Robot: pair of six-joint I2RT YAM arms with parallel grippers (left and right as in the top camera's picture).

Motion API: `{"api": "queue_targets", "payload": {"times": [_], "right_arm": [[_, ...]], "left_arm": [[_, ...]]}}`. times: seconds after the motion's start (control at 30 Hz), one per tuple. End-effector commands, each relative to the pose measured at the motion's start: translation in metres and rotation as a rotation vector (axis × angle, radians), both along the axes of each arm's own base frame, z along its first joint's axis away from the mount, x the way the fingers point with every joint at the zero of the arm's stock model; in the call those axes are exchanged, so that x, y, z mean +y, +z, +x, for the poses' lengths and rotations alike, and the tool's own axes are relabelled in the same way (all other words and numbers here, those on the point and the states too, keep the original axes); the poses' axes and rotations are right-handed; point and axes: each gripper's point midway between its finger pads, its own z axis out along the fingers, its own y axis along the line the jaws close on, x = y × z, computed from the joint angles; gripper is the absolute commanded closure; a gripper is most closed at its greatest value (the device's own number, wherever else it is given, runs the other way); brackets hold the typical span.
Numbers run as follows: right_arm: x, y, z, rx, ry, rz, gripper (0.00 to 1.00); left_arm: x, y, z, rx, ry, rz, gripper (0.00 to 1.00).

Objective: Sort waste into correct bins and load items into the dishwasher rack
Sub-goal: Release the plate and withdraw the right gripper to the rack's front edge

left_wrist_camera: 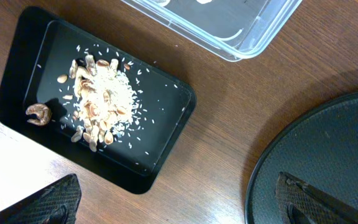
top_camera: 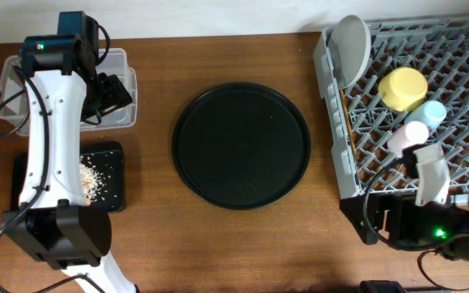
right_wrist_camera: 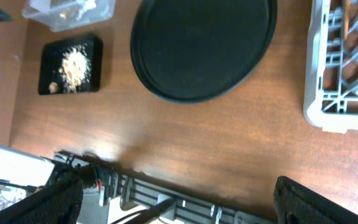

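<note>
The grey dishwasher rack (top_camera: 462, 89) stands at the right. In it are a pale plate (top_camera: 350, 49) on edge, a yellow bowl (top_camera: 403, 88), a light blue cup (top_camera: 434, 112) and a pink cup (top_camera: 408, 134). Flaky food scraps (left_wrist_camera: 101, 93) lie in the shallow black tray (left_wrist_camera: 17, 74). The clear box (right_wrist_camera: 67, 11) behind it holds white and brown waste. My left gripper (top_camera: 108, 91) hangs open over the clear box, nothing between its fingers (left_wrist_camera: 48, 202). My right gripper (right_wrist_camera: 194, 208) is open and empty at the table's front edge, near the rack's front corner (right_wrist_camera: 328, 112).
A large round black tray (top_camera: 241, 146) lies in the middle of the wooden table. The left arm (top_camera: 51, 138) stretches over the black tray and hides most of the clear box. The right arm's white link (top_camera: 431, 172) overlaps the rack's front edge.
</note>
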Motion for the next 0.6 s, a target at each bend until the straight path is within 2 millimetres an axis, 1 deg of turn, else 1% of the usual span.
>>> {"api": "queue_targets", "payload": {"times": [0.0,0.07,0.23,0.3,0.37,0.5,0.57], "right_arm": [[0.000,-0.013,-0.001,0.046,0.009,-0.009,0.02],[0.000,-0.016,0.002,0.068,0.009,-0.008,0.02],[-0.008,-0.024,0.009,0.093,-0.004,-0.055,0.01],[-0.007,-0.028,0.010,0.077,0.034,-0.071,0.02],[-0.005,-0.033,0.011,0.023,0.049,-0.077,0.02],[-0.004,-0.046,0.015,-0.173,0.069,-0.097,0.02],[-0.004,-0.058,0.015,-0.284,0.064,-0.103,0.02]], "left_arm": [[0.002,0.000,0.000,0.000,0.009,0.003,0.01],[0.002,0.000,0.000,0.000,0.009,0.003,0.01],[0.002,0.000,0.000,0.000,0.009,0.003,0.01],[0.002,0.000,0.000,0.000,0.009,0.003,0.01],[0.002,0.000,0.000,0.000,0.009,0.003,0.01],[0.002,0.000,0.000,0.000,0.009,0.003,0.01],[0.002,0.000,0.000,0.000,0.009,0.003,0.01]]}}
